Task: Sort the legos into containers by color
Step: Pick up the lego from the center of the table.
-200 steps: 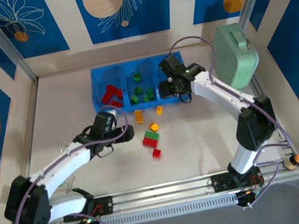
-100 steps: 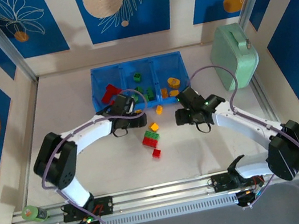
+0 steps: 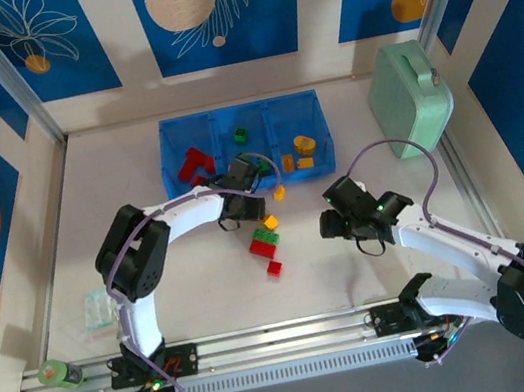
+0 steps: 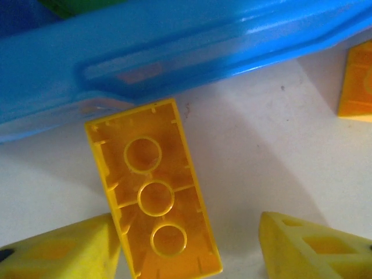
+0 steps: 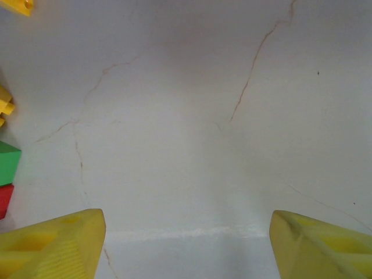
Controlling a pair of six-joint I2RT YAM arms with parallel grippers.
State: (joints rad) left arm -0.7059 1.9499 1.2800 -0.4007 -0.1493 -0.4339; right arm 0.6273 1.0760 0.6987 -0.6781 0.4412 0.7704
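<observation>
The blue three-compartment tray point(image 3: 165, 132) holds red legos point(image 3: 194, 164) on the left, green ones point(image 3: 239, 136) in the middle and orange ones point(image 3: 303, 144) on the right. My left gripper point(image 3: 243, 197) sits at the tray's front wall point(image 4: 174, 52). An orange-yellow brick point(image 4: 154, 197) lies upside down on the table between its fingers. The left finger point(image 4: 70, 250) touches the brick and the right finger point(image 4: 314, 250) stands apart, so the gripper point(image 4: 186, 232) is open. My right gripper point(image 3: 332, 223) point(image 5: 186, 232) is open over bare table. Loose legos lie between the arms: orange point(image 3: 280, 192), yellow point(image 3: 270, 222), green point(image 3: 266, 237), red point(image 3: 274, 268).
A mint-green rounded case point(image 3: 410, 97) stands at the back right. A green tape roll point(image 3: 58, 373) and a small clear packet point(image 3: 99, 308) lie near the left arm's base. The loose pile's yellow point(image 5: 4, 106), green point(image 5: 7, 163) and red point(image 5: 3, 200) bricks edge the right wrist view.
My left arm has swung right along the tray's front to the orange-yellow brick, and its jaws have narrowed. My right arm has pulled back from the tray toward the near right.
</observation>
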